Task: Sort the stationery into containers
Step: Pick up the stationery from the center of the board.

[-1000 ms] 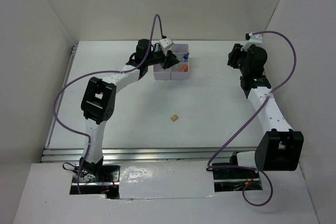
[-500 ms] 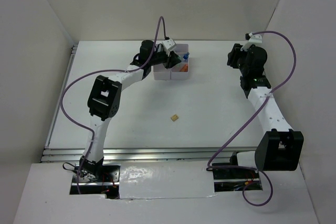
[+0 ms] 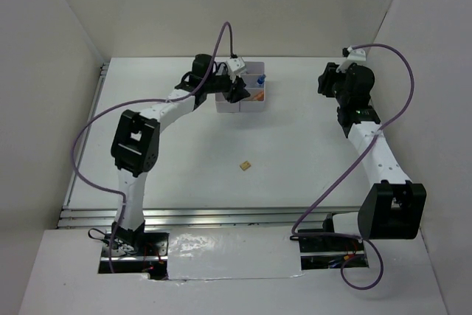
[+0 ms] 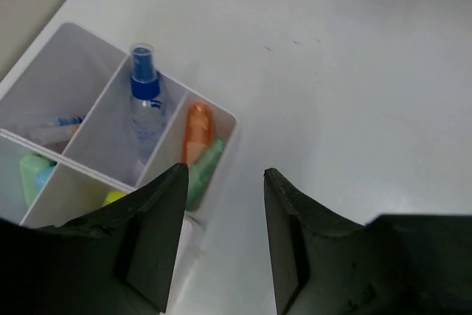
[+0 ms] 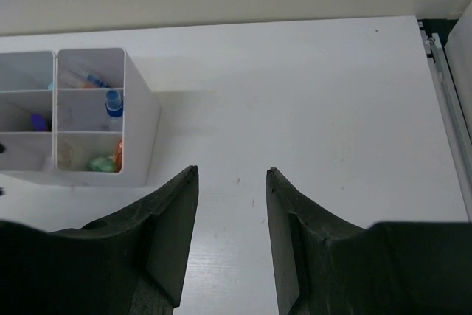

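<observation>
Stationery [image 5: 103, 162] lies mostly inside the white bins [image 5: 140, 130], a joined grid of square compartments standing at the far middle of the table [image 3: 295, 153]. In the left wrist view, the end compartment holds an orange marker [image 4: 195, 132] with a green marker [image 4: 206, 171] beside it, touching. The next compartment holds a clear-white bottle [image 4: 145, 119] with a blue cap, standing upright. A yellow item [image 4: 113, 197] shows in the compartment nearest the camera, and a pale green and light-blue item [image 4: 33, 171] lies at the left edge. The far compartment holds a small item too blurred to name. From the right wrist view a purple item [image 5: 38, 121] shows in a middle compartment of the other row. Print on any of these is too small to read.

One tan block [image 3: 244, 165] lies alone on the open table, well apart from the bins and nearer the arm bases.

The left gripper [image 4: 223, 171] hovers above the near corner of the bins, its fingers [image 4: 158, 234] spread apart with nothing between them. The right gripper [image 5: 232, 171] hangs over bare table to the right of the bins, its fingers [image 5: 295, 241] likewise parted and holding nothing.
</observation>
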`<state>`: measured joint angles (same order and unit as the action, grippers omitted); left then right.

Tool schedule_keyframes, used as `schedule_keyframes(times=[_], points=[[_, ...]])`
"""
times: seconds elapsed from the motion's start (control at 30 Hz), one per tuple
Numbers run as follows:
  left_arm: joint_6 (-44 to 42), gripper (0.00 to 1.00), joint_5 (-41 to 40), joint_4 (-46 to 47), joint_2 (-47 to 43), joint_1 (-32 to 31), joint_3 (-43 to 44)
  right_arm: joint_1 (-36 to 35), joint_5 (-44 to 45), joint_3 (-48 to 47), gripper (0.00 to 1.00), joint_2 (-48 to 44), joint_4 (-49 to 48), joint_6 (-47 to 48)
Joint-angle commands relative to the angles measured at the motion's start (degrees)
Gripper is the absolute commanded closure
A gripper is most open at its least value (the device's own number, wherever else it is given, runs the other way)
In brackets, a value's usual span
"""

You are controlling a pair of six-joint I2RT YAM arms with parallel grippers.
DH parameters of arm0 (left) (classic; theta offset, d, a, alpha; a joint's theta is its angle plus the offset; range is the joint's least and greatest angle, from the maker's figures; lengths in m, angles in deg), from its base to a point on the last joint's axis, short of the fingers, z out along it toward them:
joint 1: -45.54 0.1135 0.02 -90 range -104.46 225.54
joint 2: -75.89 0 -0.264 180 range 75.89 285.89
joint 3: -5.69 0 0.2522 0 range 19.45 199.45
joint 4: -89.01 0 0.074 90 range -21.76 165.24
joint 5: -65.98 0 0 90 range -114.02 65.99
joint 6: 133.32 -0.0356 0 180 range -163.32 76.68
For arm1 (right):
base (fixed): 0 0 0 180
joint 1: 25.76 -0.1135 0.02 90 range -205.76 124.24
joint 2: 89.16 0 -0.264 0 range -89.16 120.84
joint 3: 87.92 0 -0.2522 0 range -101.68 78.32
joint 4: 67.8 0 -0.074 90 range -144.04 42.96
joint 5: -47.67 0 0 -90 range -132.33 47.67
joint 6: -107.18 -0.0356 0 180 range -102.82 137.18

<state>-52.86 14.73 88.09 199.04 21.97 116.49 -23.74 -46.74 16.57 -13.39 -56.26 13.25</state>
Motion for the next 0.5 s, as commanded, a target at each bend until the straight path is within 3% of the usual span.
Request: schedule_keyframes(times=[0.0, 0.03, 0.1, 0.27, 0.47], points=[[-10.9, 0.43, 2.3, -23.2, -11.9, -1.2, 1.7, -0.4, -2.6, -2.3, 0.52, -0.3, 1.8, 1.8], [-16.6, 0.42, -2.4, -29.7, -14.0, -1.9, 2.1, -0.4, -4.3, -2.3, 0.52, -0.4, 3.5, 2.7], [-19.0, 0.36, -8.0, -43.4, -15.7, -4.8, 1.3, -0.4, -5.5, -1.6, 0.52, -0.8, 6.0, 3.0], [-16.9, 0.18, -15.1, -55.5, -18.1, -9.2, -3.4, -0.4, -6.8, 2.8, 0.52, -3.3, 7.2, 2.6], [-9.5, 0.21, -24.2, -66.0, -8.3, -16.2, 1.2, 0.2, -7.3, 4.6, 0.52, -4.3, 8.3, 2.1]])
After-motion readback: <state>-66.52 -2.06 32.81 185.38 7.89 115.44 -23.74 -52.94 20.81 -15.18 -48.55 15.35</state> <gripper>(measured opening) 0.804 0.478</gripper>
